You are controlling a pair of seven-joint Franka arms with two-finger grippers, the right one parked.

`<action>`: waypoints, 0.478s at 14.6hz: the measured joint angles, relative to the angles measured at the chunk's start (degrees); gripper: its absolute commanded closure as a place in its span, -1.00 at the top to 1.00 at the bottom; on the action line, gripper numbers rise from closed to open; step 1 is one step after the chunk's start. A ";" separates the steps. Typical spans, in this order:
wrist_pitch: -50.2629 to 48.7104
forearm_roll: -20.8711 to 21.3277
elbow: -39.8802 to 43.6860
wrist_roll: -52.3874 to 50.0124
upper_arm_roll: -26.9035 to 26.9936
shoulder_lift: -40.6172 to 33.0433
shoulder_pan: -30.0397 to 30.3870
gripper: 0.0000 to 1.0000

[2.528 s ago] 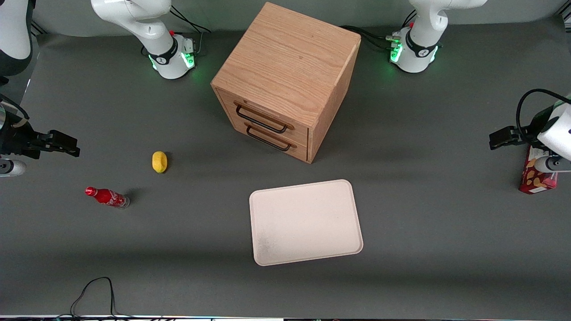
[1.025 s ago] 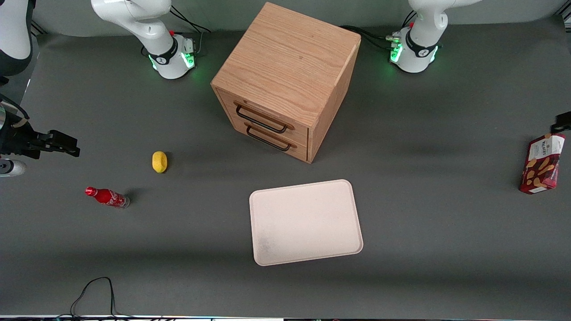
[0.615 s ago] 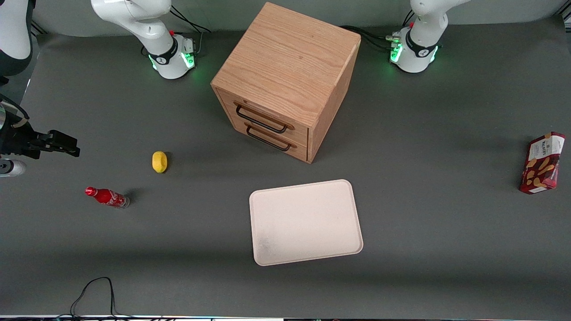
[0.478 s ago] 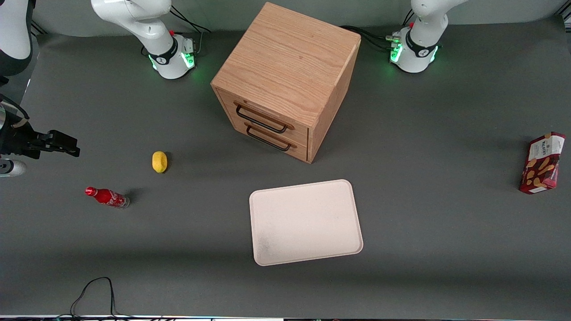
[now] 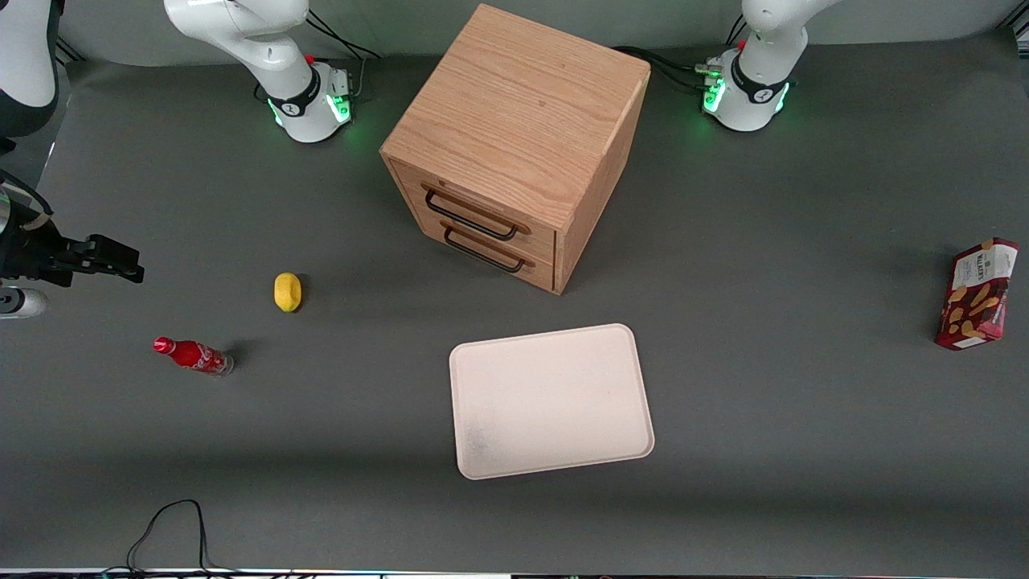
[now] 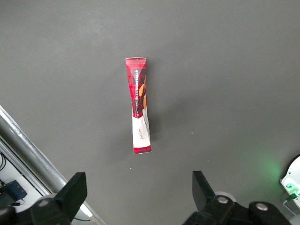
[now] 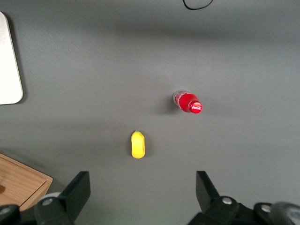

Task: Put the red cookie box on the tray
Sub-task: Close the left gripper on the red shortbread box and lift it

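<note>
Hovering tool (image 6: 136,199) spread above red cookie box (image 6: 139,105)

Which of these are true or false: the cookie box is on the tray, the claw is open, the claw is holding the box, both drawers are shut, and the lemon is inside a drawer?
1. The red cookie box is on the tray. False: it stands on the table toward the working arm's end, apart from the tray.
2. The claw is open. True: its fingers are spread wide.
3. The claw is holding the box. False: it hangs above the box with nothing between its fingers.
4. Both drawers of the wooden cabinet are shut. True.
5. The lemon is inside a drawer. False: it lies on the table near the red soda bottle.
</note>
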 measured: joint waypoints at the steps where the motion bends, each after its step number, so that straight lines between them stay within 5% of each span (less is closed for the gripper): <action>1: 0.08 0.02 0.00 0.02 -0.01 0.41 0.02 1.00; 7: 12.43 0.28 -6.96 0.06 -0.19 3.85 0.03 1.00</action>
